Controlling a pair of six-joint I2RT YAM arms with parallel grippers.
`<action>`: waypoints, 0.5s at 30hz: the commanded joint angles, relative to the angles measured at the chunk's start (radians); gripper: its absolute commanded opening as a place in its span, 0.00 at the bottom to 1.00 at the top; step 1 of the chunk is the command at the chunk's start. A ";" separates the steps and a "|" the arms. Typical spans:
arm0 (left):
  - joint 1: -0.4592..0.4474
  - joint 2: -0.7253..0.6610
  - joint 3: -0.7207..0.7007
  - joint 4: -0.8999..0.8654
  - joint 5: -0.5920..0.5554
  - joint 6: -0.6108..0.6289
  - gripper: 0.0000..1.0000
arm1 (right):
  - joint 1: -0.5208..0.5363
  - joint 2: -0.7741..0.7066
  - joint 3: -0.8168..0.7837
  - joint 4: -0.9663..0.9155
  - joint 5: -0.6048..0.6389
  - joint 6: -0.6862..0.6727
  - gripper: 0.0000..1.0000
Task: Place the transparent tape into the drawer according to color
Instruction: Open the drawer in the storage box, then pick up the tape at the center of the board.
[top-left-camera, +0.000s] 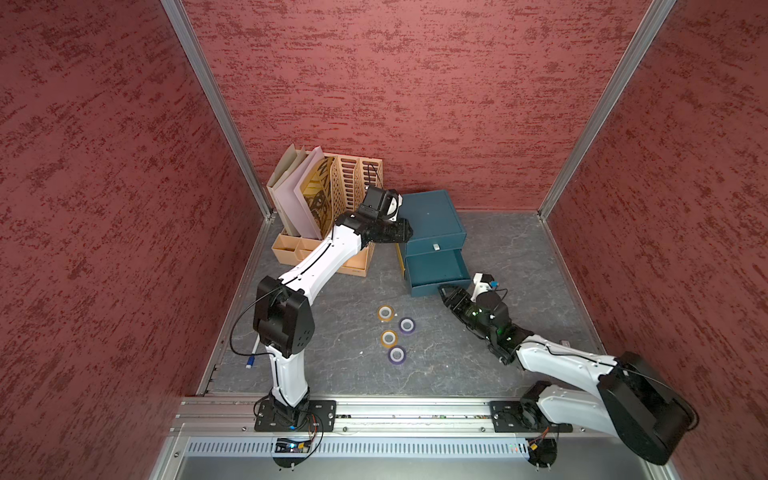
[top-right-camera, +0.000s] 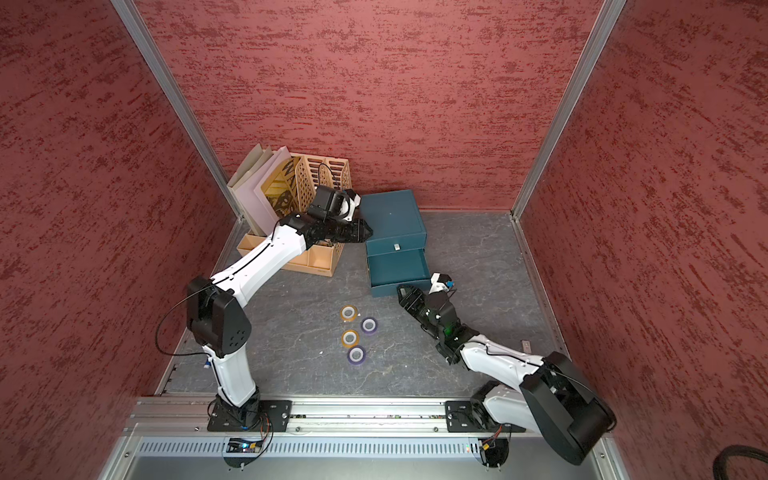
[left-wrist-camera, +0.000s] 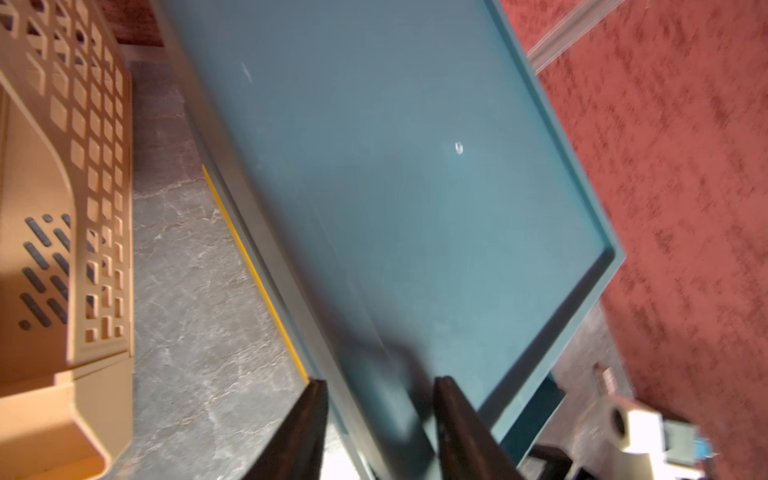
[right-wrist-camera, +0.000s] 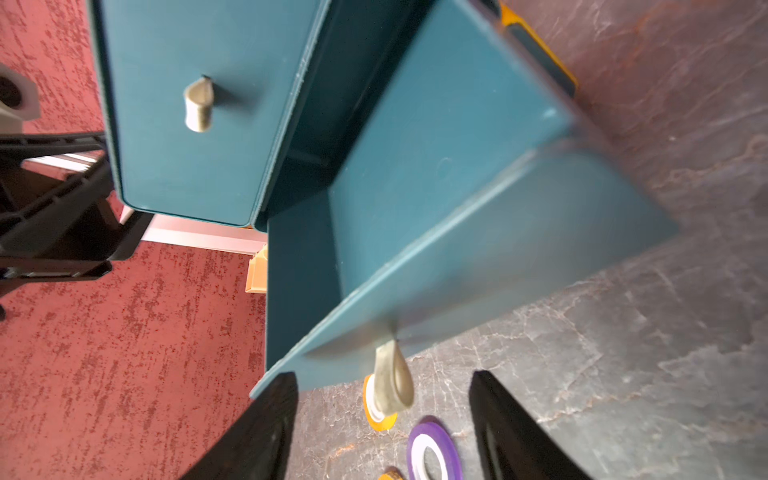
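The dark teal chest (top-left-camera: 432, 216) stands at the back. Its top drawer is shut, and the drawer (top-left-camera: 434, 268) below it is pulled out with no tape showing inside. Two orange-yellow tape rolls (top-left-camera: 385, 313) (top-left-camera: 389, 338) and two purple ones (top-left-camera: 407, 325) (top-left-camera: 397, 355) lie flat on the grey floor in front. My right gripper (right-wrist-camera: 382, 376) is open at the open drawer's front, with the silver pull (right-wrist-camera: 392, 382) between its fingers and untouched. My left gripper (left-wrist-camera: 380, 382) is open and straddles the chest's top left edge (left-wrist-camera: 332, 332).
A tan slotted file organizer (top-left-camera: 332, 199) with folders stands just left of the chest, under my left arm. A yellow strip (top-left-camera: 401, 259) lies along the chest's left side. A blue-tipped white pen (top-left-camera: 251, 357) lies by the left wall. Red walls close in three sides.
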 joint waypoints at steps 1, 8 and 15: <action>-0.006 -0.073 -0.030 0.007 -0.001 0.007 0.61 | 0.013 -0.062 0.027 -0.115 0.032 -0.038 0.82; 0.000 -0.222 -0.158 0.047 0.012 -0.005 0.89 | 0.025 -0.206 0.057 -0.389 0.023 -0.100 0.99; 0.001 -0.343 -0.347 0.021 0.066 -0.011 1.00 | 0.030 -0.278 0.129 -0.644 -0.043 -0.215 0.99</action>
